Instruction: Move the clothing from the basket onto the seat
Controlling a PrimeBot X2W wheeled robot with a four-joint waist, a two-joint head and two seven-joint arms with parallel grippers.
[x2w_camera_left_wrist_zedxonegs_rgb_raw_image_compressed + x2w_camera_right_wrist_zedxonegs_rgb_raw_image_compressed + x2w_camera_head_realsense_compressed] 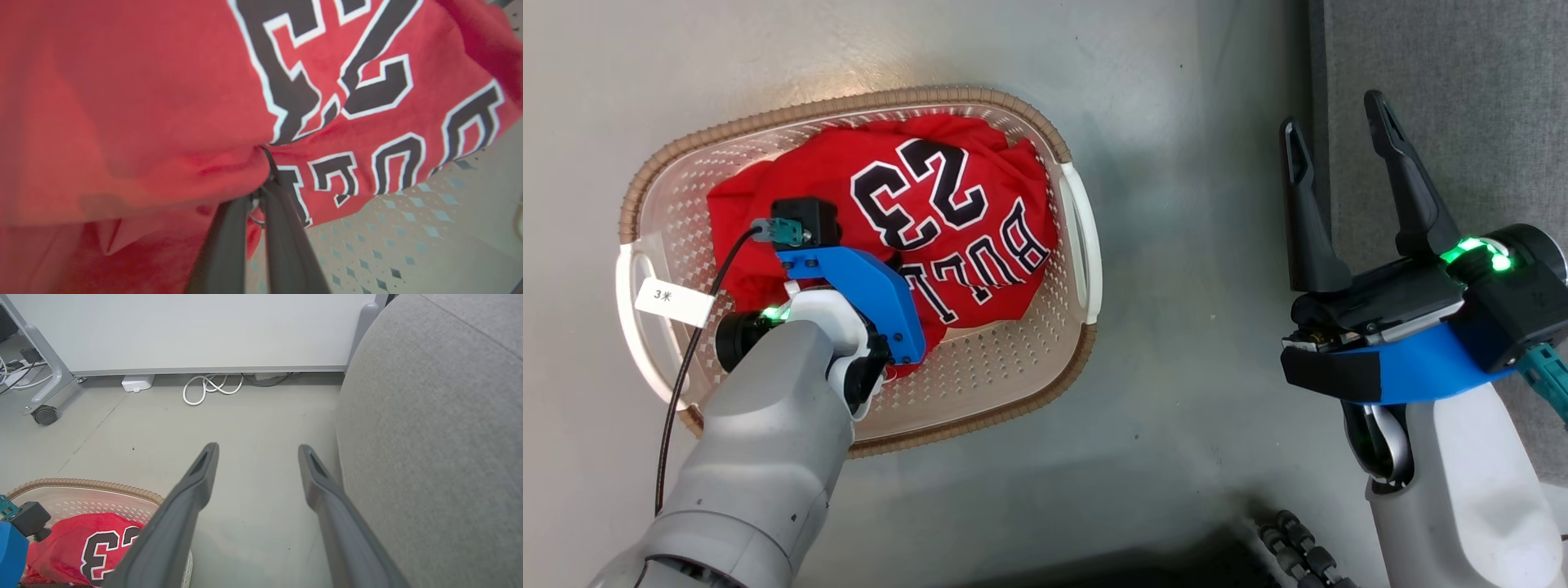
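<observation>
Floor of smooth grey lies under everything; the seat, a broad light-grey fabric cushion with a rounded edge, fills the upper right of the head view and rises just beside the right gripper in the right wrist view; a white panel stands at the far side of the floor. The basket, cream and perforated with a brown woven-look rim, sits on the floor well apart from the seat; inside it lies the jersey, red and crumpled, its black-and-white "23" and lettering facing up. The left arm reaches down into the basket; the left gripper has its two dark fingers pressed together, with a fold of the jersey pinched between the tips, beside the lettering. The right gripper hovers over the floor at the seat's edge, jaws wide apart and holding nothing. A white cable lies coiled below the panel; a small white label hangs on the left arm's black lead.
</observation>
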